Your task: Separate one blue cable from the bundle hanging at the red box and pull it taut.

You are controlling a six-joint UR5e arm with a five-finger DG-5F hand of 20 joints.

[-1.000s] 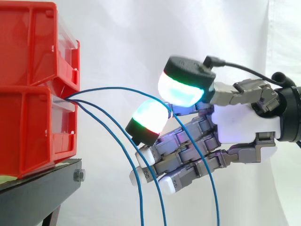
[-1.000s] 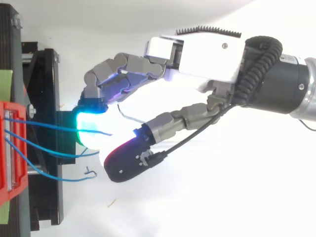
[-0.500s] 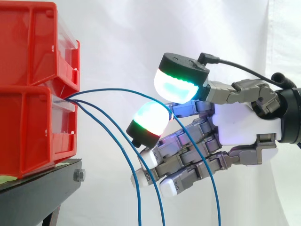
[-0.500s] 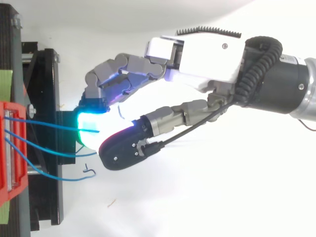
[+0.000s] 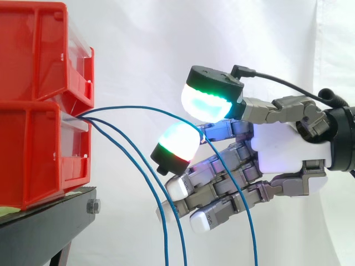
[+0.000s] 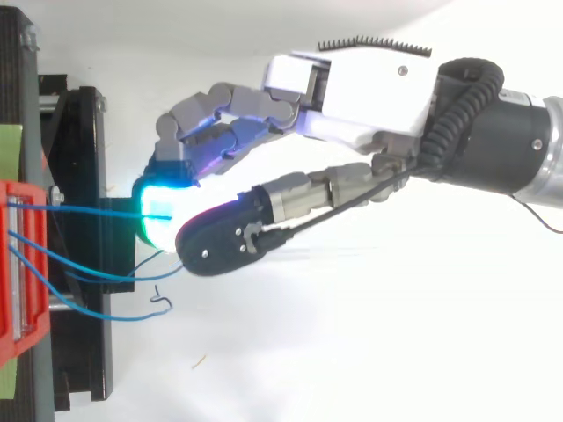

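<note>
Pinching the top blue cable (image 5: 138, 107) to the right of the lower red box (image 5: 33, 155).
The hand (image 5: 283, 149) is reaching in from the right, thumb and one finger narrowed onto that cable. The cable is arching from the box front to the glowing pads (image 5: 208, 102), then dropping slack past the other, loosely extended fingers. Two more blue cables (image 5: 105, 127) are hanging between the box and the hand, above the black stand (image 5: 50, 221).

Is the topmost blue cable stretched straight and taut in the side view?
No, the topmost blue cable arcs from the lower red bin to the hand, then hangs down.
</note>
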